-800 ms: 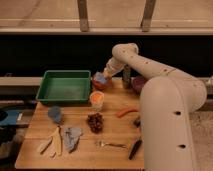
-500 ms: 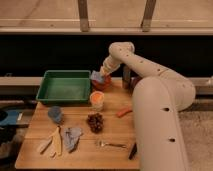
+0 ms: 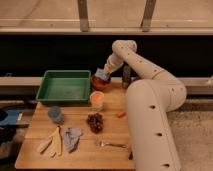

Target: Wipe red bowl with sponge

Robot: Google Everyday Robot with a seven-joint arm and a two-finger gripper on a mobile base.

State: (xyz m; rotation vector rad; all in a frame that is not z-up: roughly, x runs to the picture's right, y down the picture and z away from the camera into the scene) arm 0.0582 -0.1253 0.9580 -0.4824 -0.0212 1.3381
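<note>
The red bowl [image 3: 99, 83] sits at the back of the wooden table [image 3: 80, 150], just right of the green tray. A blue sponge [image 3: 102, 75] is held in my gripper at the bowl's top. My gripper [image 3: 104, 71] is at the sponge, reaching down from the white arm [image 3: 145, 65] that arcs over from the right. The arm's large white body fills the right side and hides the table's right part.
A green tray [image 3: 66, 86] stands at the back left. An orange cup [image 3: 97, 99], a blue cup [image 3: 55, 114], dark grapes [image 3: 94, 122], a grey cloth [image 3: 71, 137], a banana peel, a fork [image 3: 111, 144] and an orange piece [image 3: 120, 113] lie on the table.
The arm has swung left and its body now covers more of the table's right side. The gripper stays at the red bowl with the sponge.
</note>
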